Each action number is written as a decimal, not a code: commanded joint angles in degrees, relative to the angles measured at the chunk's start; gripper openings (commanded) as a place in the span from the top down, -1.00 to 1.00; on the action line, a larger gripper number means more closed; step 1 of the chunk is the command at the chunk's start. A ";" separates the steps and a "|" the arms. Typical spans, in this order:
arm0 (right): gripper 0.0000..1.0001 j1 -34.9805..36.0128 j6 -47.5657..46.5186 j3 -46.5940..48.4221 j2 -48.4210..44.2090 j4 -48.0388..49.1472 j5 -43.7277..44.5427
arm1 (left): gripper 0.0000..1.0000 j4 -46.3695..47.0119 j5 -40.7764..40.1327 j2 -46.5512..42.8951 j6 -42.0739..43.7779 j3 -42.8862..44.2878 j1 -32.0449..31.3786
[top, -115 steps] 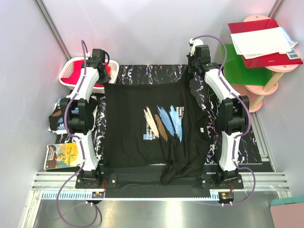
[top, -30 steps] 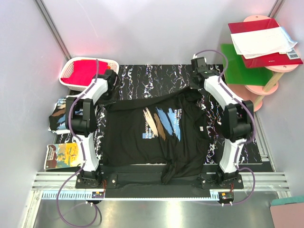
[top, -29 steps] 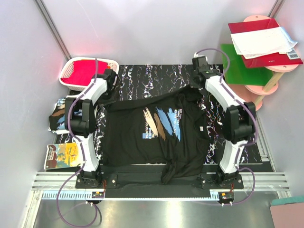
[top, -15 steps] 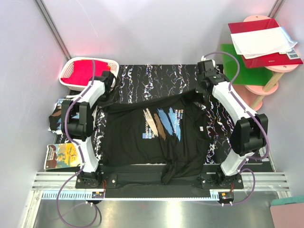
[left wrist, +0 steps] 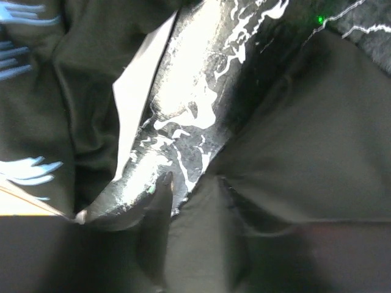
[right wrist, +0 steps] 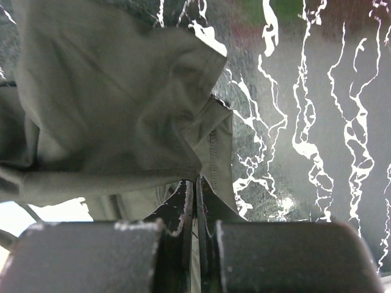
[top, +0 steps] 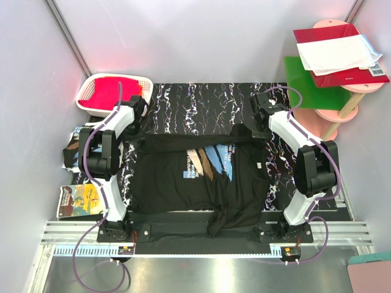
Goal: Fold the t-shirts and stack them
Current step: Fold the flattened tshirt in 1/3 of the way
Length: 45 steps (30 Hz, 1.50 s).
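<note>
- My right end effector (top: 254, 124) is pinched narrow on the far right corner of the t-shirt (top: 201, 180). Its wrist camera shows black cloth caught between the fingers.
- My left end effector (top: 137, 123) sits low at the shirt's far left corner. That camera is dark and blurred, so I cannot tell whether it grips.
- The t-shirt lies print up on the black marbled mat (top: 201, 97) covering the desk, its far edge turned back toward me.
- A second t-shirt (top: 74, 148) lies folded beside the mat's left edge, near a white basket (top: 113, 76).
</note>
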 commanded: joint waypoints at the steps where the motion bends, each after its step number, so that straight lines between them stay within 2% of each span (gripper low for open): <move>1: 1.00 -0.04 1.21 -1.13 0.41 -0.73 -0.33 | -0.35 0.50 1.71 0.56 0.82 -0.90 -0.24; 2: 1.00 -0.04 1.21 -1.48 0.50 -0.82 -0.60 | -0.46 0.50 1.79 0.21 1.00 -0.98 -0.24; 4: 1.00 -0.04 1.47 -2.00 0.67 -0.82 -1.21 | -0.47 0.59 1.62 -0.14 1.00 -1.25 -0.24; 12: 1.00 0.05 1.39 -3.67 -0.29 -2.05 -1.92 | -0.74 0.41 1.97 -3.04 1.17 -0.11 -0.24; 18: 1.00 0.05 2.35 -6.92 -3.63 -3.37 -1.75 | -0.79 0.41 3.37 -5.94 0.82 4.27 -1.20; 24: 1.00 0.14 3.49 -7.98 -0.56 -6.70 -4.11 | -0.82 -0.03 4.61 -2.79 0.65 8.58 -2.70; 27: 1.00 1.45 4.11 -8.60 -2.48 -7.41 -3.95 | -0.83 -0.64 4.34 -0.33 0.56 10.08 -3.40; 33: 1.00 1.98 4.37 -6.76 -9.78 -10.05 -4.82 | -0.84 -0.73 4.43 3.81 0.47 10.70 -4.46; 39: 1.00 3.65 5.16 -5.70 -14.26 -12.86 -11.49 | -0.84 -0.73 4.78 6.36 0.12 10.53 -5.16; 45: 1.00 8.39 8.85 -12.89 -16.29 -14.36 -14.21 | -0.85 -0.73 3.82 5.92 0.21 10.09 -5.25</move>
